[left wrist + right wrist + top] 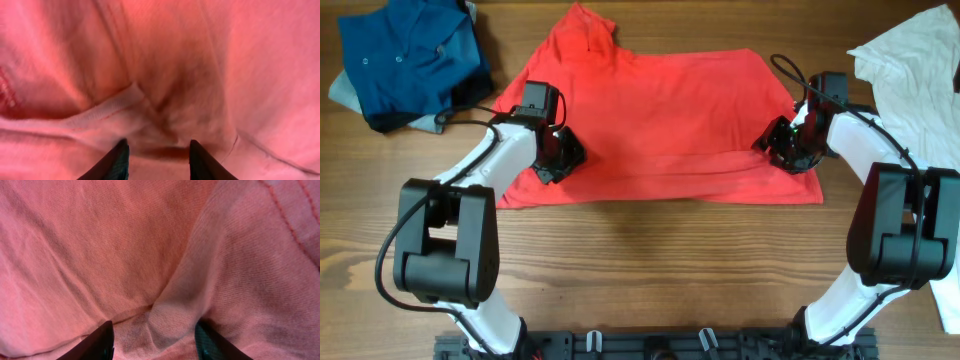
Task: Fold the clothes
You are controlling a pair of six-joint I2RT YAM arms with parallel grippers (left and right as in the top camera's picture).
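The red T-shirt (660,120) lies spread on the wooden table, partly folded, with one sleeve sticking up at the top left. My left gripper (558,158) is down on its left side, jaws open (156,159) and pressed into the red cloth beside a pale ribbed hem (107,107). My right gripper (782,150) is down on the shirt's right side, jaws open (154,342) with a ridge of red fabric (175,320) bunched between them. No lettering or neck label shows.
A dark blue buttoned garment (410,60) lies in a heap at the back left. A large white garment (920,70) lies at the right edge. Bare wood (660,270) runs along the front of the table.
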